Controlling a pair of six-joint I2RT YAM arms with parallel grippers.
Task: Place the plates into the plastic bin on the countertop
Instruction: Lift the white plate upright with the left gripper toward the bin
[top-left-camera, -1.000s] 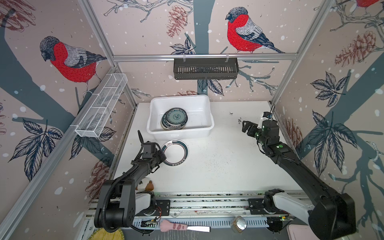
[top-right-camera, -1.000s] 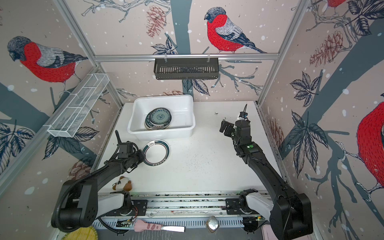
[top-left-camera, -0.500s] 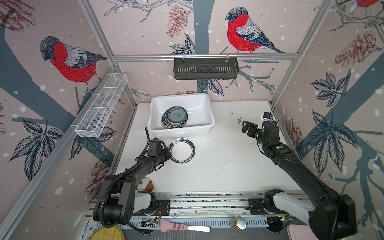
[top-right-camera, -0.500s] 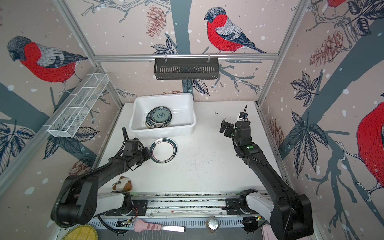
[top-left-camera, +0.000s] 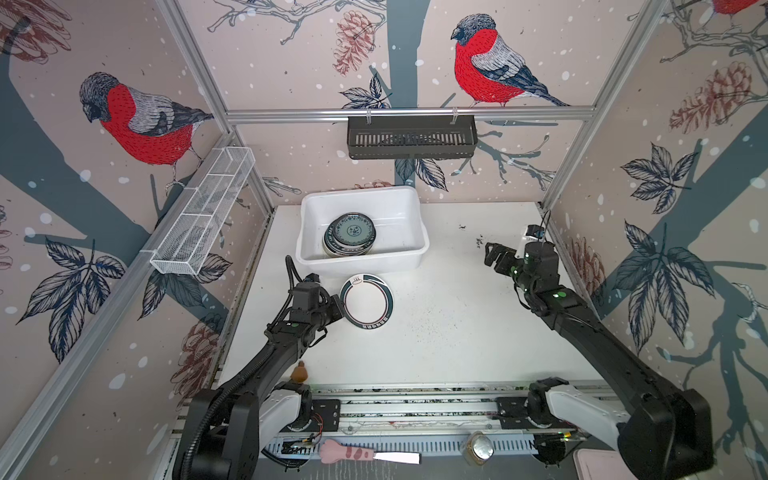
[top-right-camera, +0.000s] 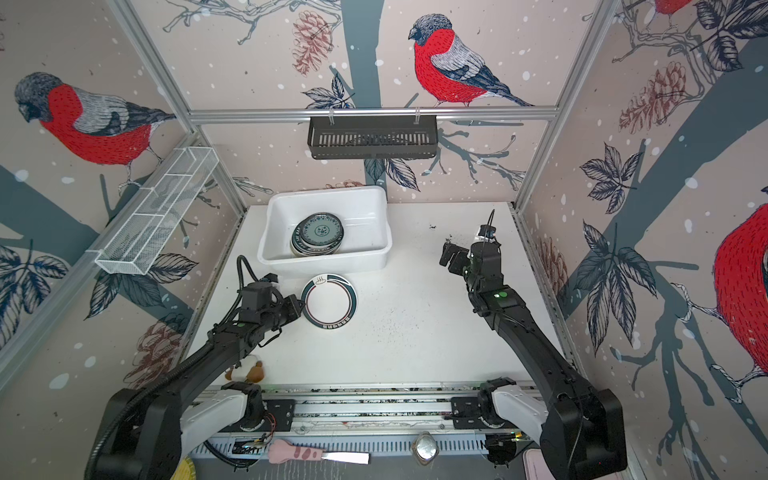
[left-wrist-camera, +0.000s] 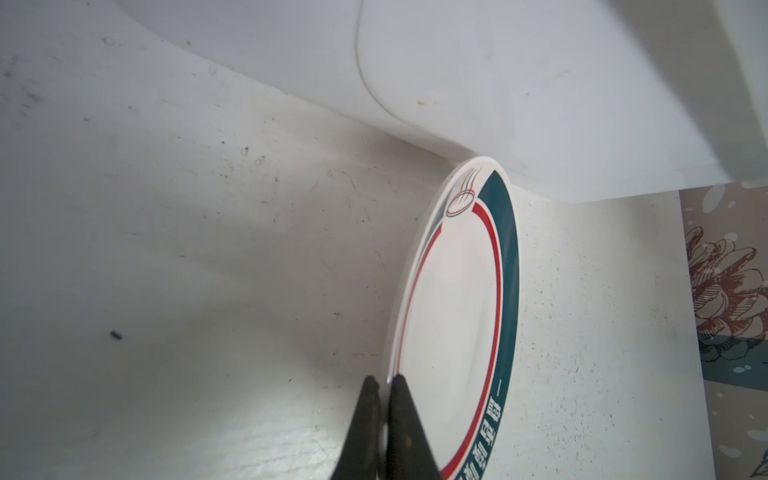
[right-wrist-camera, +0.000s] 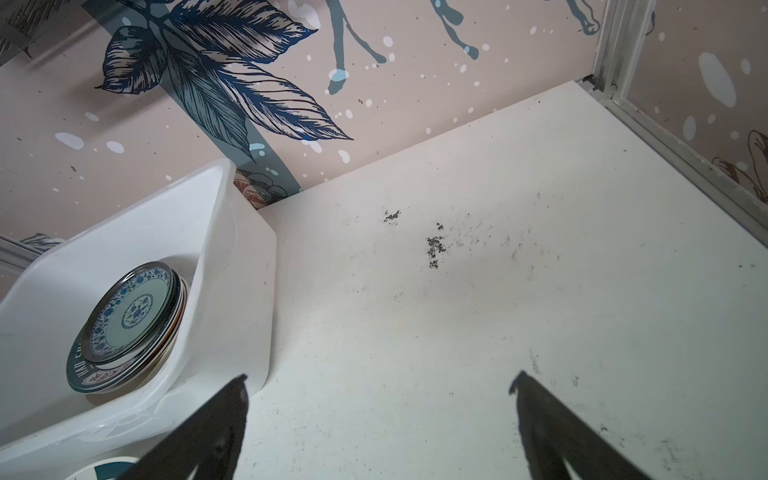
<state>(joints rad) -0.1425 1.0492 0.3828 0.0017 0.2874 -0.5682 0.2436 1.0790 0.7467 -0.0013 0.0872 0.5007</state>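
Since a second ago the white teal-rimmed plate (top-left-camera: 365, 302) has been lifted off the counter (top-left-camera: 457, 332), tilted, and carried right by the left end effector (top-left-camera: 340, 306). It is now held raised left of centre, just on the near side of the plastic bin (top-left-camera: 417, 253). Only the left wrist view shows the fingers (left-wrist-camera: 405, 415) pinched narrow on the plate's left rim. The right end effector (top-left-camera: 494, 257) hangs spread wide and holds nothing, above the far right of the counter. Its wrist view shows the blue-flowered top of the stacked plates (right-wrist-camera: 129, 324) inside the bin.
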